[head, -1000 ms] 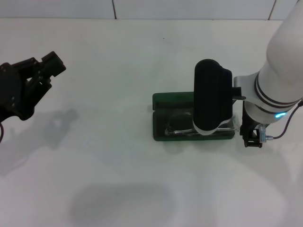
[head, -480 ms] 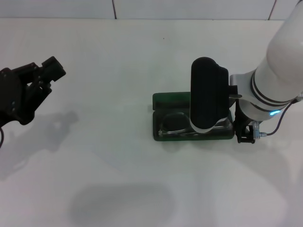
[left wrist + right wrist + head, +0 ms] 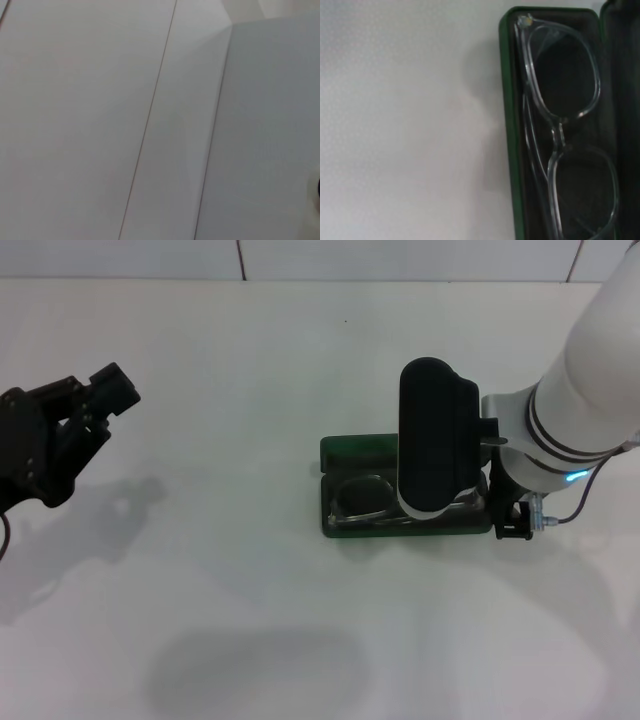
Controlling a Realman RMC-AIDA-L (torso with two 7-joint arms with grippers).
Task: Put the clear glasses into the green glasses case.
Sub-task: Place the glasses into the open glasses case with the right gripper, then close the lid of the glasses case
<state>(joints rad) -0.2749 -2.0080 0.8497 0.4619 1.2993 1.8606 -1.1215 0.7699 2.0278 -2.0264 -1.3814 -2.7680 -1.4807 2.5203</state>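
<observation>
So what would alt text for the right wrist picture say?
Clear glasses lie folded inside an open green case with dark lining, seen close from above. The case sits on a plain white table.

head: overhead, far | right wrist: close on green glasses case [image 3: 509, 125] (shared) | left wrist: wall

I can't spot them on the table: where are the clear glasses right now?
The clear glasses lie inside the open green glasses case, right of the table's middle in the head view, under the right arm.
</observation>
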